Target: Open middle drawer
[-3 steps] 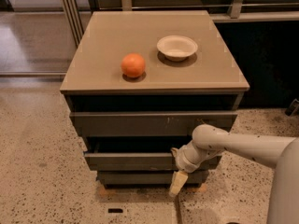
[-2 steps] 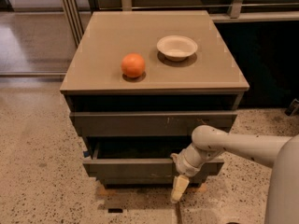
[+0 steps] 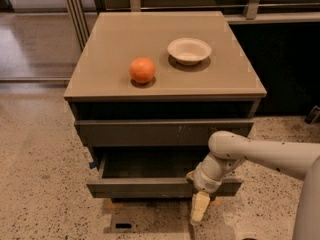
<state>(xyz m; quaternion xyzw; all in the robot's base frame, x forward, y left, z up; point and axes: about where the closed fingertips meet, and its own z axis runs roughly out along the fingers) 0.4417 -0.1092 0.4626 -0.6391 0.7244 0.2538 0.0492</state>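
Note:
The middle drawer [image 3: 145, 187] is a plain dark grey-brown front with a small blue tab [image 3: 92, 164] at its left end. It stands pulled out from the cabinet, and its dark inside [image 3: 150, 162] shows. My gripper [image 3: 199, 210] hangs in front of the right part of the drawer front, pointing down toward the floor. My wrist [image 3: 210, 173] rests at the front's top edge. The white arm [image 3: 270, 151] comes in from the right.
The top drawer front [image 3: 160, 132], with pale scratch marks, is closed above. On the cabinet top [image 3: 110, 79] sit an orange [image 3: 142, 70] and a white bowl [image 3: 189, 50]. Speckled floor [image 3: 40, 184] lies around. A dark wall [image 3: 285, 64] stands to the right.
The middle drawer has slid out toward the camera and its inside now shows. My gripper has moved with its front.

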